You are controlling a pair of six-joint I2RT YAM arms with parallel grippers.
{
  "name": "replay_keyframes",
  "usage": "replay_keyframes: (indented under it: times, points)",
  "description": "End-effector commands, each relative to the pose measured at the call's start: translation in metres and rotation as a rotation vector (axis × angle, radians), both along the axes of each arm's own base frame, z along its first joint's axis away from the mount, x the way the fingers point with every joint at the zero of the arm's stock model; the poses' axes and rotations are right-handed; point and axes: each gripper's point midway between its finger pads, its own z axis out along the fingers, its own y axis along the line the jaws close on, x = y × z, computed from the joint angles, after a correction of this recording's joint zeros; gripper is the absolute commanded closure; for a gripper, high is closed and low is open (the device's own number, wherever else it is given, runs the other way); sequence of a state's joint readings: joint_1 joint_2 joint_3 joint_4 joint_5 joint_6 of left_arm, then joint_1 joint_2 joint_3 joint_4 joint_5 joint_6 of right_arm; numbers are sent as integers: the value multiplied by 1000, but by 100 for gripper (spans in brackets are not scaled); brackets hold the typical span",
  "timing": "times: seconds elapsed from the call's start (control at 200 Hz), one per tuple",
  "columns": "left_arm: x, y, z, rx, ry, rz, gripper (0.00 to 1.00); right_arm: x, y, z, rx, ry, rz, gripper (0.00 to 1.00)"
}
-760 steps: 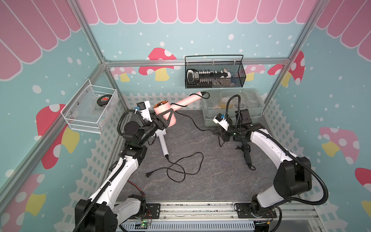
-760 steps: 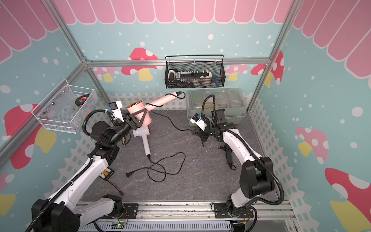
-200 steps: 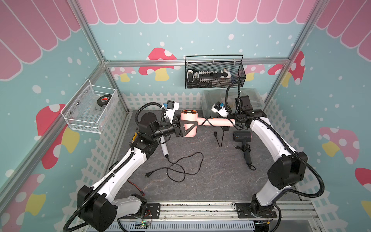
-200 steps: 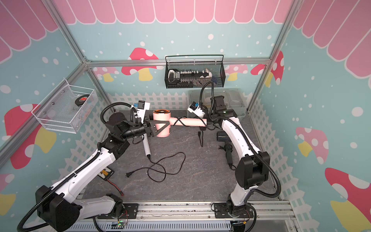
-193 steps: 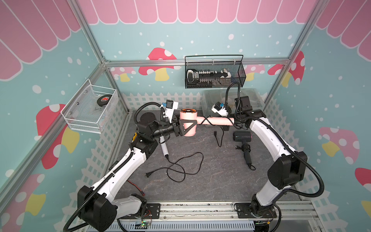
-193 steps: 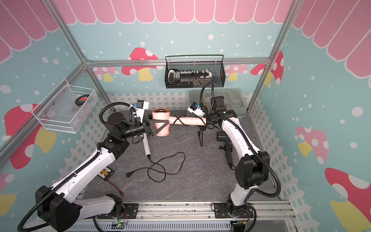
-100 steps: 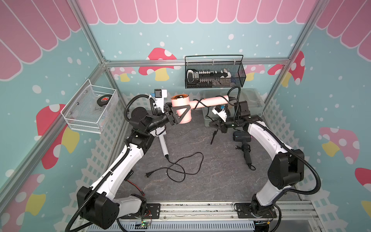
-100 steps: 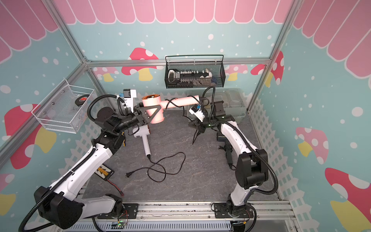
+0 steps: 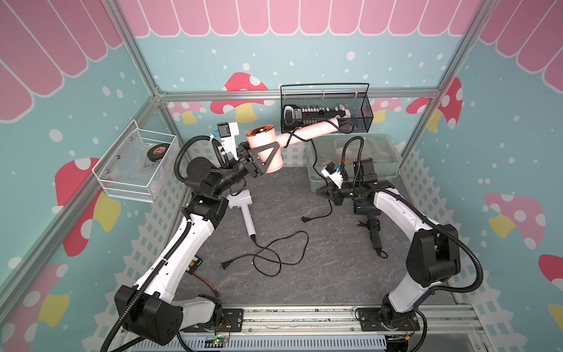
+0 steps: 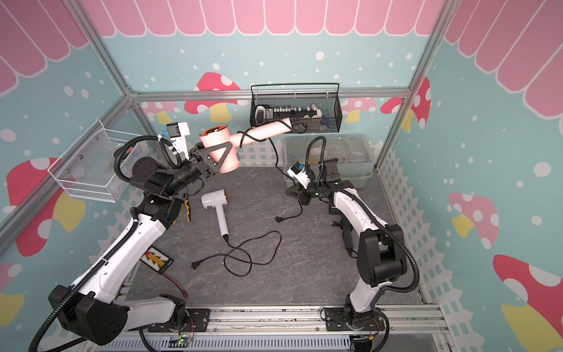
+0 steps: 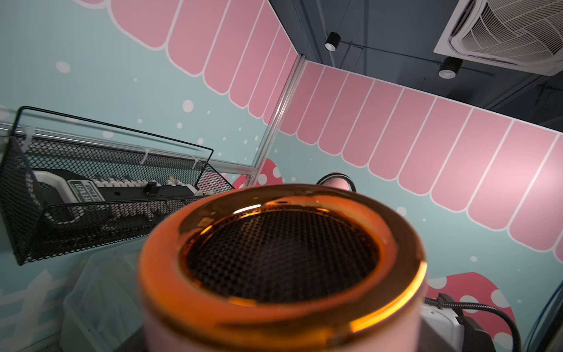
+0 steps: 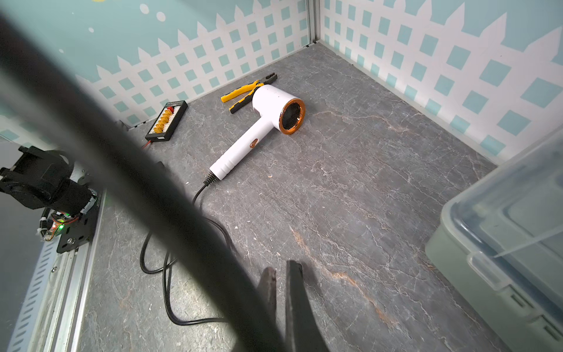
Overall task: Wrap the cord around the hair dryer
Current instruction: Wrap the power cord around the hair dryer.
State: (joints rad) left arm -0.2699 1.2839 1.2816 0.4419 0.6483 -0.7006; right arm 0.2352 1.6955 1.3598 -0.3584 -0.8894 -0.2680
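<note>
Both top views show the pink dryer (image 9: pixel 263 140) lifted well off the table (image 9: pixel 304 274). It is clamped by its barrel in your left gripper (image 9: pixel 268 154), whose jaws are spread to the barrel's width, and its handle (image 9: pixel 310 132) sticks out to the right. One turn of cord (image 9: pixel 314 160) crosses the handle. From there the cord drops to your right gripper (image 9: pixel 320 192), which sits low over the table and well apart from the dryer.

That gripper is closed and looks to be pinching the cord. The right wrist view gives only near-shut jaws with a blurred black band beside them, so treat the hold as likely, not certain. Past it a short tail ends in the plug (image 9: pixel 304 218) on the table.

Expect the dryer to be rigid, smooth-shelled and a little slippery. The barrel grip suits it, since it leaves the handle free for winding.

The cord is thin, limp and probably springy, so slack turns will likely slide off the handle's end. Hold it a little up from the plug and keep light tension. Don't tug: a pull out on the handle could twist the barrel in your left jaws.

The white dryer (image 9: pixel 240 202) on the table has its own loose cord, so leave that one alone.
</note>
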Motion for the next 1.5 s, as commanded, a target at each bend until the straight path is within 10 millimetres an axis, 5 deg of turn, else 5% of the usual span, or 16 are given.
replay_keyframes:
  times: [0.0, 0.49, 0.705, 0.895, 1.03, 1.236, 1.491]
  points:
    - [-7, 24, 34, -72, -93, 95, 100, -4, 0, -11, 23, 30, 0, 92]
    - [13, 53, 26, -96, -50, 230, 100, -8, -3, -37, 27, 98, -49, 100]
    - [52, 80, -22, 25, 58, 493, 100, -30, 1, -37, -25, 88, -38, 100]
    - [81, 107, -69, 190, 164, 709, 100, -80, 26, -29, -219, 41, 93, 100]
    - [94, 117, -97, 304, 228, 782, 100, -116, 36, -6, -322, -5, 186, 100]
    - [110, 113, -144, 438, 351, 767, 100, -151, 41, 56, -399, -156, 255, 100]
    - [102, 64, -193, 605, 436, 573, 100, -134, 21, 111, -534, -358, 180, 100]
